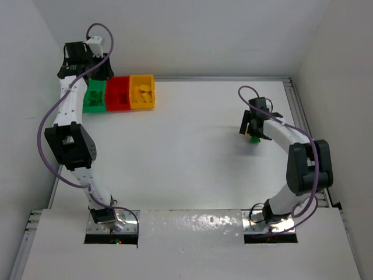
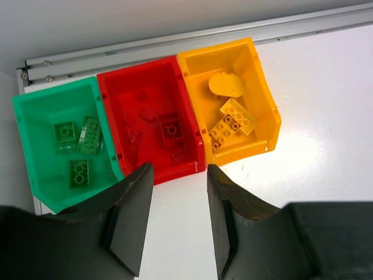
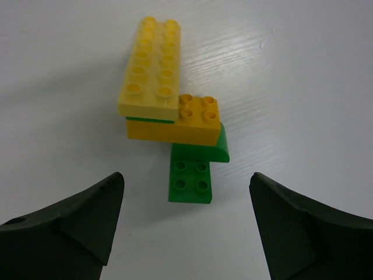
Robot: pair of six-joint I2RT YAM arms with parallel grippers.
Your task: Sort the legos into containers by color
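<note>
- my left pincer (image 2: 179,175) hangs slightly parted and empty, high up by the joined plastic bins at far left: green bin (image 2: 35,151), red bin (image 2: 125,93), yellow bin (image 2: 259,87), each holding matching lego bricks (image 2: 170,127).
- my right pincer (image 3: 186,181) gapes wide over a joined clump of yellow plastic bricks (image 3: 152,64) and a green plastic brick (image 3: 191,178), on the white table (image 3: 303,58) at right.

White walls (image 1: 204,35) are enclosing a white table (image 1: 192,157); an aluminium rail (image 1: 221,77) is running along its far edge; light is glaring off the glossy near panel (image 1: 192,224).
</note>
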